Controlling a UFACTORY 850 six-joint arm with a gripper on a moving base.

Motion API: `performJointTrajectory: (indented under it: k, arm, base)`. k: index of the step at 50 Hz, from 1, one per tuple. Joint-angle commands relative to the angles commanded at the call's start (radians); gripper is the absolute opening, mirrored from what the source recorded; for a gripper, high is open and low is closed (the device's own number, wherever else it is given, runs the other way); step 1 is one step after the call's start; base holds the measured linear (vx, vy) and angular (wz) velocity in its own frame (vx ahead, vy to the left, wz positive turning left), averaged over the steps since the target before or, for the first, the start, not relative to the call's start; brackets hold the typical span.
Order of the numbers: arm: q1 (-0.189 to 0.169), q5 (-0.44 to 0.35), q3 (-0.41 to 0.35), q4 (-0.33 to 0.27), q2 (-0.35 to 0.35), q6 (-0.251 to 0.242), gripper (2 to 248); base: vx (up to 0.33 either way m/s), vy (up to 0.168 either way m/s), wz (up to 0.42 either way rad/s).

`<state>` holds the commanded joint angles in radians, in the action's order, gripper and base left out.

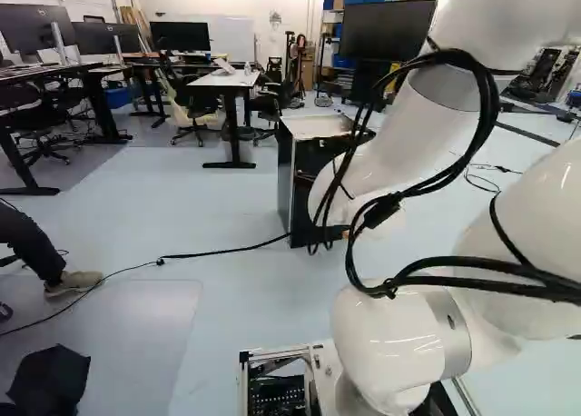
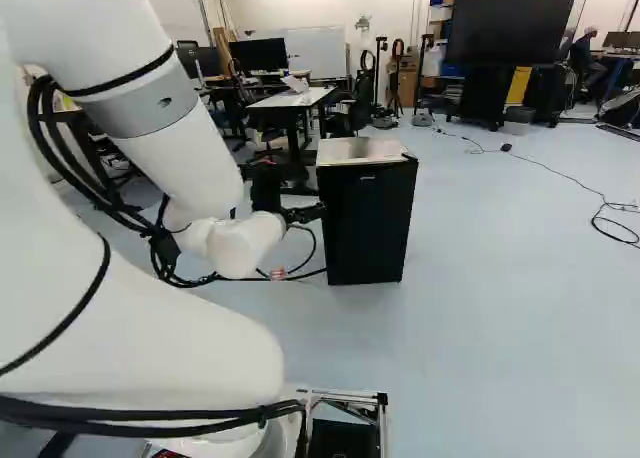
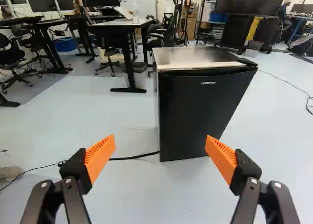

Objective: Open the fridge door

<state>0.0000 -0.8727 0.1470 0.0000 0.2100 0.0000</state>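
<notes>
My gripper [image 2: 306,214] shows in the right base view as a dark shape beside the left edge of the fridge [image 2: 368,223]. Seen from the wrist, the gripper [image 3: 160,146] is open, its orange pads [image 3: 100,157] wide apart with nothing between them. Ahead of it stands the small fridge with a light top [image 3: 195,56] and a flat black door [image 3: 203,111], which is shut. In the left base view my arm partly covers the fridge [image 1: 304,184]. No protruding handle is visible on the door.
A black cable [image 1: 222,252] runs over the floor to the fridge. Behind it stand a white-topped table [image 2: 290,100], chairs and a large screen [image 2: 512,23] on a stand. Desks with monitors [image 1: 36,27] are at the left. A person's shoe [image 1: 73,283] rests at the left base view's left.
</notes>
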Motion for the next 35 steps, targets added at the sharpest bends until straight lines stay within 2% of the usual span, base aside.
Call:
performJointTrajectory:
  k: [35]
  arm:
    - [0.0, 0.0, 0.106, 0.0, -0.116, 0.0, 247]
  base:
    - [0.0, 0.0, 0.0]
